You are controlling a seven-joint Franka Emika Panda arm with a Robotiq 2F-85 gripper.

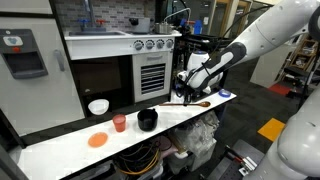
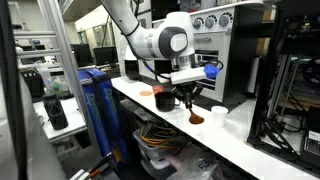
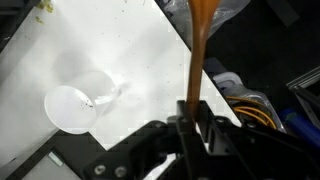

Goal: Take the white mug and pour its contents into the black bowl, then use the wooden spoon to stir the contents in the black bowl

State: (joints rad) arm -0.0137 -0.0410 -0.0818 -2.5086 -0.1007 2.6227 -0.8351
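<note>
1. My claw [image 1: 186,92] grips the wooden spoon [image 1: 198,103] tight; the black bowl [image 1: 147,119] sits at its 8 o'clock, well apart.
2. The spoon might pivot or slip in transit.
3. I could clip the white mug [image 3: 72,105].

An exterior view stood well back, facing the white table [image 1: 60,145] and the oven [image 1: 100,80] behind the jaws. An exterior view looked along the table [image 2: 240,140], nearer. The wrist view looked down past the jaws, along the wooden spoon [image 3: 200,50]. All shared the table.
</note>
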